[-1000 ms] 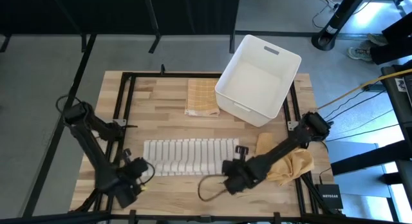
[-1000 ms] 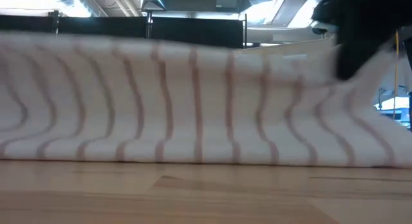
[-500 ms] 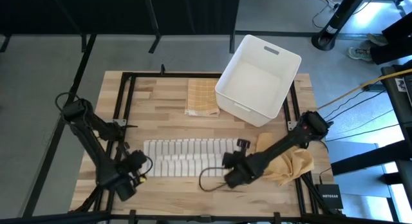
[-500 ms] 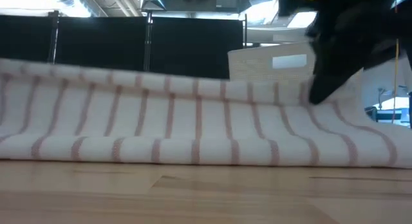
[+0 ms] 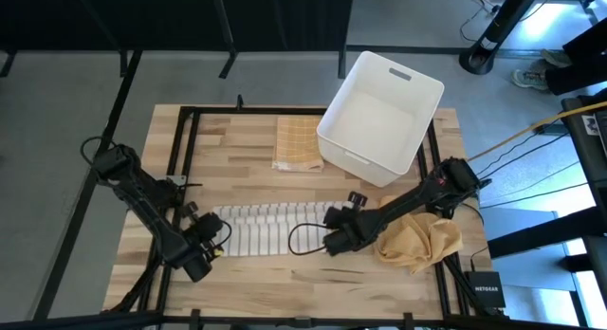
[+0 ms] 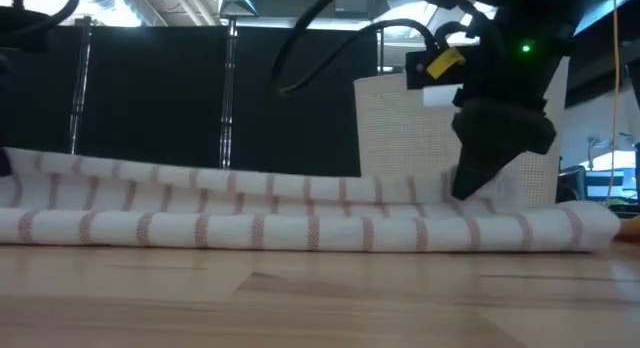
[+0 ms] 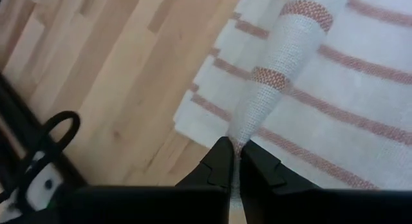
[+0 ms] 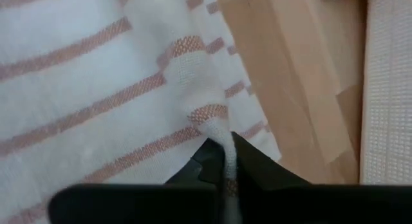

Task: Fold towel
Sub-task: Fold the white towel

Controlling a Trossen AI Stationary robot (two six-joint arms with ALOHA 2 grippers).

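A white towel with red stripes point(image 5: 275, 230) lies flat across the middle of the table, folded lengthwise; in the low view the towel point(image 6: 300, 213) is a low, layered band. My left gripper point(image 5: 212, 238) is at its left end and is shut on the cloth. My right gripper point(image 5: 334, 239) is at its right end, also shut on the cloth, and in the low view this right gripper point(image 6: 468, 188) points down onto the towel's top. My left gripper pinches a raised ridge of the towel point(image 7: 248, 121) between its two fingers at the left end, slanting down from the near-left. The cloth rises in a taut peak to the fingertips; the rest lies on the towel below. How many layers it has does not show. My right gripper pinches a bunched peak of the towel point(image 8: 215, 124) between its two fingers near the right end's edge, slanting down from the near-right. The cloth is drawn up into a narrow fold at the fingertips, while everything around it rests flat.
A white bin point(image 5: 379, 117) stands at the far right, with a yellow checked cloth point(image 5: 299, 142) folded beside it. A mustard cloth point(image 5: 422, 240) lies crumpled at the right, under my right arm. Black frame rails point(image 5: 185, 159) run along the table's sides. Bare wood lies along the near edge.
Both grippers have moved toward the far edge and down, each still shut on the towel. The raised edge, which stood tall like a curtain in the low view, has sunk and been laid over the rest; the towel's far part has stayed on the table.
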